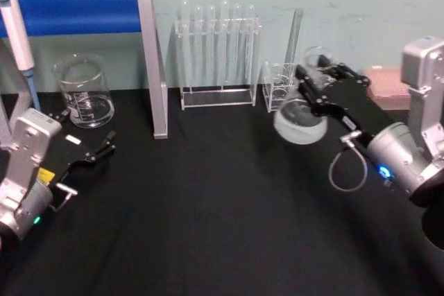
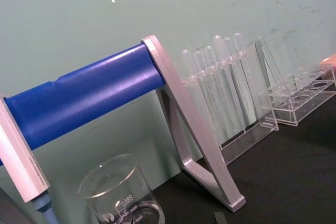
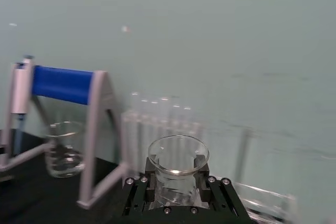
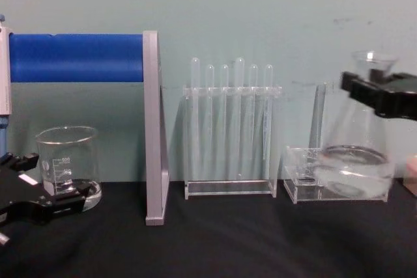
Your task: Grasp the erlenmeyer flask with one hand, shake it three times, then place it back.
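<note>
The erlenmeyer flask (image 1: 300, 121) is clear glass with a wide base and a little liquid in it. My right gripper (image 1: 313, 77) is shut on its neck just under the flared rim. The flask hangs tilted, well above the black table, in front of a small clear rack. In the chest view the flask (image 4: 357, 157) is at the right with the right gripper (image 4: 376, 90) across its neck. The right wrist view looks down onto the flask's rim (image 3: 177, 157) between the black fingers (image 3: 137, 195). My left gripper (image 1: 97, 150) rests open at the table's left, near the beaker, holding nothing.
A glass beaker (image 1: 84, 93) stands at the back left under a blue-barred grey stand (image 1: 149, 60) with a pipette (image 1: 17, 32) hanging on it. A tall test tube rack (image 1: 218, 53) and a small clear rack (image 1: 276, 88) line the back. A pink box (image 1: 388, 84) sits far right.
</note>
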You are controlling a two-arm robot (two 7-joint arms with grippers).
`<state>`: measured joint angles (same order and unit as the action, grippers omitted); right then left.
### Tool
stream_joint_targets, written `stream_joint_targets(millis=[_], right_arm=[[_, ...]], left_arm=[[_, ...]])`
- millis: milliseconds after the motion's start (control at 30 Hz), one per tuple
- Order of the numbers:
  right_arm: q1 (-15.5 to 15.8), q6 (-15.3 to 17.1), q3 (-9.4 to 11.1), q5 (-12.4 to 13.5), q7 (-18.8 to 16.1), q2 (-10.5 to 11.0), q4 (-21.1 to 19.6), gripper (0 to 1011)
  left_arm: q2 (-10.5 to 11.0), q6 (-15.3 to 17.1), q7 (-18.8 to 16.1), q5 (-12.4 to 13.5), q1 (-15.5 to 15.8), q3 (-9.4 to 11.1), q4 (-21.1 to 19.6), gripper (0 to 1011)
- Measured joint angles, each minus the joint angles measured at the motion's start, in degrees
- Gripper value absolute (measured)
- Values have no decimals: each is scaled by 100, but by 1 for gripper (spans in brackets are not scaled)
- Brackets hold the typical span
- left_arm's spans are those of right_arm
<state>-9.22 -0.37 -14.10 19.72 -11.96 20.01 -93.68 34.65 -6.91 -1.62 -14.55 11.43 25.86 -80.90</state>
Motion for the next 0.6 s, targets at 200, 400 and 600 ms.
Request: stream_joint_targets(millis=[200, 400, 600], right_arm=[[194, 59, 252, -93, 232, -25, -146, 449], [253, 105, 343, -157, 218, -80, -193, 449], [101, 118, 212, -165, -155, -160, -58, 449]], left_arm=[[0, 0, 0, 0, 0, 0, 0, 1001], [0, 0, 0, 0, 0, 0, 0, 1001], [0, 0, 0, 0, 0, 0, 0, 1001]])
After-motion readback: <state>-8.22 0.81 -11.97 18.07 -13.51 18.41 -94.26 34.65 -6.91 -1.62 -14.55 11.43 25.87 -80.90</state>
